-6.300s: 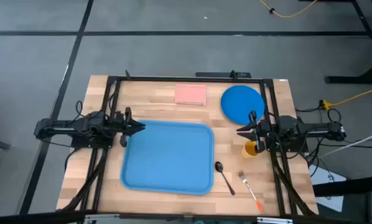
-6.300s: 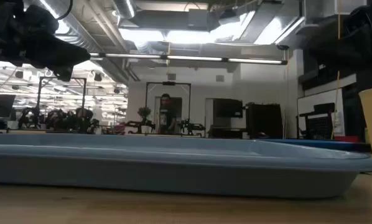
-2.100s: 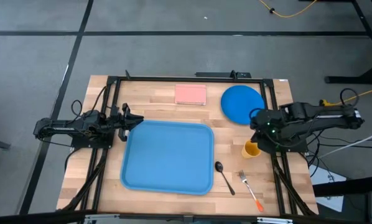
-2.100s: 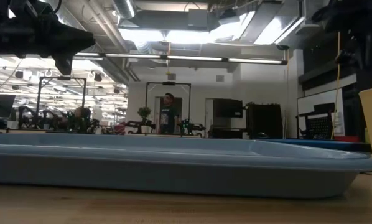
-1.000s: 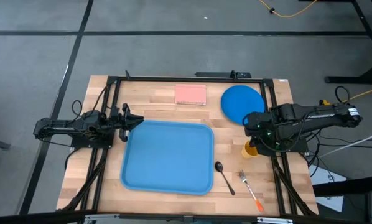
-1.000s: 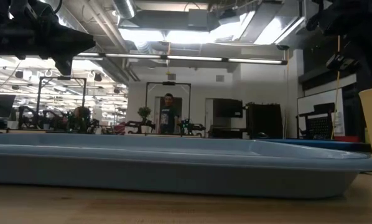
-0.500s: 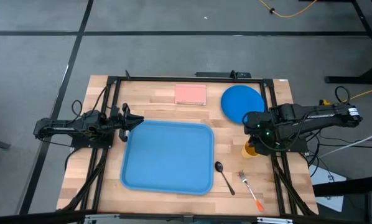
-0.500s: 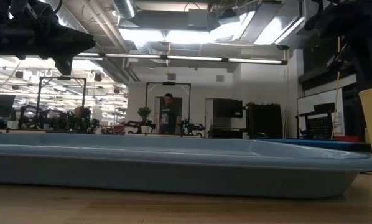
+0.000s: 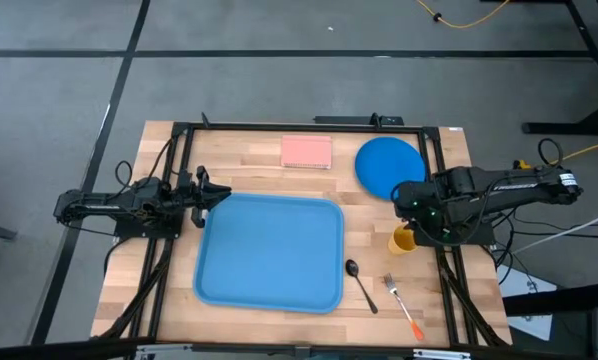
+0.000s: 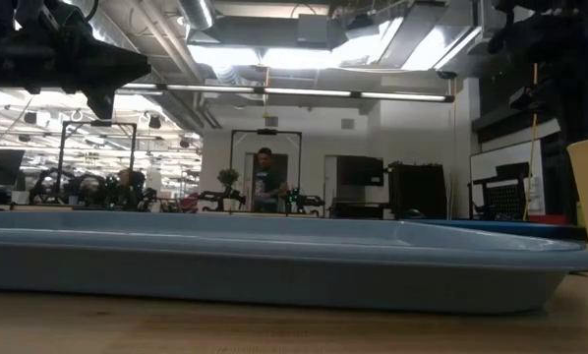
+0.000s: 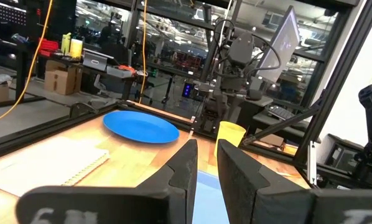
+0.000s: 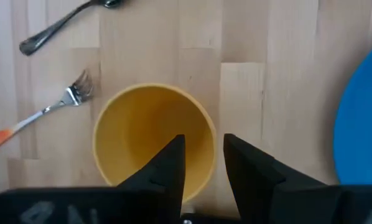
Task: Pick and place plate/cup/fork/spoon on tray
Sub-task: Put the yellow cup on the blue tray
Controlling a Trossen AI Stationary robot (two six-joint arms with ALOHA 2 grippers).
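The yellow cup (image 12: 152,134) stands upright on the table right of the light-blue tray (image 9: 269,250). My right gripper (image 12: 201,142) hangs above it, pointing steeply down and open. One finger is over the cup's hollow, the other just outside the rim, and neither touches it. The blue plate (image 9: 389,165) lies flat at the far right. The dark spoon (image 9: 359,283) and the orange-handled fork (image 9: 401,305) lie near the front right. My left gripper (image 9: 224,200) waits level at the tray's far left corner, narrowly open and holding nothing.
A pink pad (image 9: 306,151) lies at the far edge, left of the plate. The black frame rails (image 9: 179,160) run along the table's left, right and far sides. In the low view the tray's rim (image 10: 274,265) fills the foreground, and a person stands far off in the room.
My right gripper has moved lower and over the cup, and has turned from level to point steeply down. Nothing on the table has moved.
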